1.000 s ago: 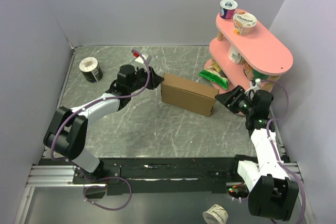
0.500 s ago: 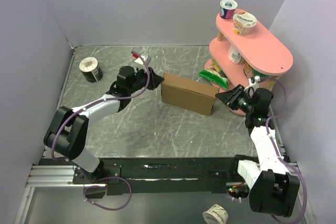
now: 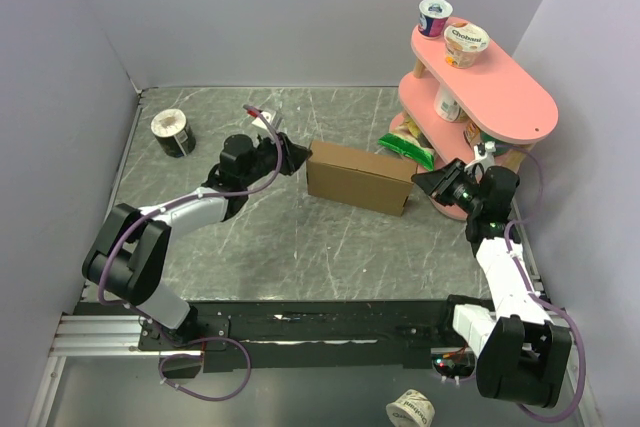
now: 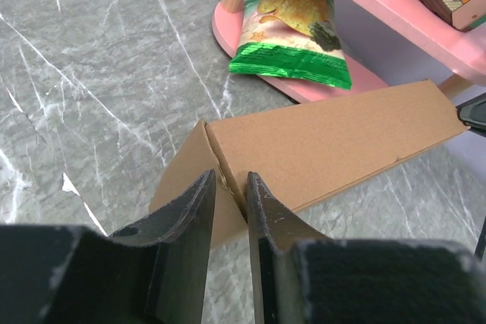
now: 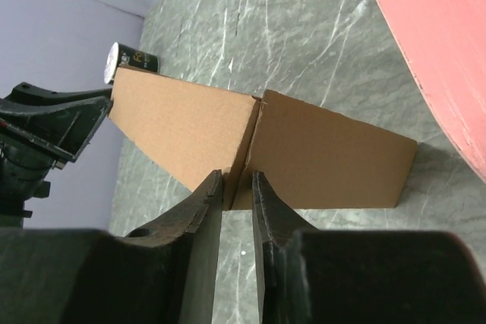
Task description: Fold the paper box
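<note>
Here's the plain brown corrugated paper box [image 3: 358, 179], a shallow closed rectangular block, unprinted and matte with crisp creased edges. It sits flat on the grey marble-veined table [image 3: 300, 237], mid-field between the 2 arms. Its long axis runs left to right across the overhead view, slightly skewed. The left end lies a touch farther back; the right end sits nearer and points at the foot of the glossy pink oval 3-tier shelf [image 3: 505, 97]. The left gripper [image 3: 290, 157] is at the left end. In its wrist view the 2 black fingers [image 4: 194, 218] are drawn close together, pinching the cardboard corner where the short end wall meets the long side. Over to the right gripper [image 3: 428, 183] at the opposite end. Its fingers [image 5: 205, 218] are just as narrow, nipping the upright corner edge, and a slim dark seam shows there between 2 panels. Just behind the box, a crinkly green chip bag [image 3: 408, 147] lies on the shelf's lower tier. Up top stand an upright white yogurt cup [image 3: 435, 17] and a tilted Chobani cup [image 3: 466, 43]. Far left, well apart, is a dark round cup with a pale top [image 3: 173, 132].
</note>
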Robot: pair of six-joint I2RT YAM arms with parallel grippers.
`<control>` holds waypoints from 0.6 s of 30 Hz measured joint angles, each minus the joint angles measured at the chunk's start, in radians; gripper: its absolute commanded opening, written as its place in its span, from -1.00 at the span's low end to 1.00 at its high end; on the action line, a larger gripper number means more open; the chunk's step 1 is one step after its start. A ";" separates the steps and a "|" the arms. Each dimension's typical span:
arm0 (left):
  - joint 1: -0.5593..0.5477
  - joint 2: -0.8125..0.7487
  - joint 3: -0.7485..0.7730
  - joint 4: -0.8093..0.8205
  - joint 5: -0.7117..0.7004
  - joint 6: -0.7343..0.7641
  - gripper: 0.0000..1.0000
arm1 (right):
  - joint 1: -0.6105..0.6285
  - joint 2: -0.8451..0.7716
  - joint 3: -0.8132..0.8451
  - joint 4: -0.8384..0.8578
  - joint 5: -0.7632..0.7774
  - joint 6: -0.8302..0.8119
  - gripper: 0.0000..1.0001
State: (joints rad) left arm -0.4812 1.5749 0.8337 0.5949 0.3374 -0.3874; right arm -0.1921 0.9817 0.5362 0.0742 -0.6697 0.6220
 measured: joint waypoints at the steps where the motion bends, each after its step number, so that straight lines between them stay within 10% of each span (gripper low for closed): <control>1: 0.000 0.000 -0.007 0.012 0.000 -0.004 -0.44 | 0.000 0.000 -0.002 0.004 0.000 -0.003 -0.96; 18: -0.013 -0.112 -0.217 0.181 -0.022 -0.113 -0.32 | 0.056 -0.063 -0.038 0.028 0.068 -0.085 -0.85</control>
State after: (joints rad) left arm -0.4946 1.4628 0.6170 0.7761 0.3157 -0.4999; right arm -0.1356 0.9188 0.4980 0.1020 -0.6014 0.5369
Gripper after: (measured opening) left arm 0.301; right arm 0.220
